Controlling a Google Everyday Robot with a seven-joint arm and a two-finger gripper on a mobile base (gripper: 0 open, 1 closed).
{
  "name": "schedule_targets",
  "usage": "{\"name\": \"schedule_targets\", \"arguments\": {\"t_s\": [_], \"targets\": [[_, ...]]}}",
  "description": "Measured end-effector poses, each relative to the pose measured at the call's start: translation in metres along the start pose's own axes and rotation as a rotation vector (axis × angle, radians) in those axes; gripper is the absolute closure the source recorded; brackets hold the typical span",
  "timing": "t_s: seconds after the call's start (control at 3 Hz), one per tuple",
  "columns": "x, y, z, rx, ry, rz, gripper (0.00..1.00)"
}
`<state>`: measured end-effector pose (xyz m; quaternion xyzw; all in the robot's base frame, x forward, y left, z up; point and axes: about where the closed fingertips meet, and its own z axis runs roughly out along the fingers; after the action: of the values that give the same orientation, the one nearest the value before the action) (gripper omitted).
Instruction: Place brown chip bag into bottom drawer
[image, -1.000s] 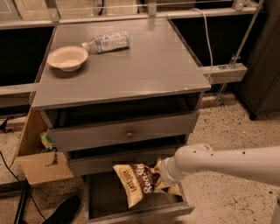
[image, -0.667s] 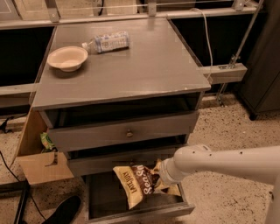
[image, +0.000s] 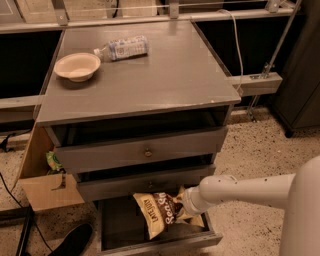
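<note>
You worked in a lab-like test bay: speckled terrazzo floor, bare metal rails, a loose cable, a cardboard box beside the grey counter. Your jaws hung over the bottom drawer.

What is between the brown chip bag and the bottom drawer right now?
Nothing visible. The brown chip bag hangs at the gripper, over the open bottom drawer, and no other object shows on the drawer floor. The middle drawer front sits just above the bag's top edge, beside the path rather than across it.
</note>
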<state>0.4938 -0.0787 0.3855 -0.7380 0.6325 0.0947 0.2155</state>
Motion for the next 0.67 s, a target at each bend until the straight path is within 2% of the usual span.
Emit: {"name": "schedule_targets", "arguments": {"t_s": [0.33, 0.67], "targets": [[0.016, 0.001, 0.027, 0.017, -0.010, 0.017, 1.00], [0.027, 0.006, 0.056, 0.000, -0.016, 0.031, 1.00]]}}
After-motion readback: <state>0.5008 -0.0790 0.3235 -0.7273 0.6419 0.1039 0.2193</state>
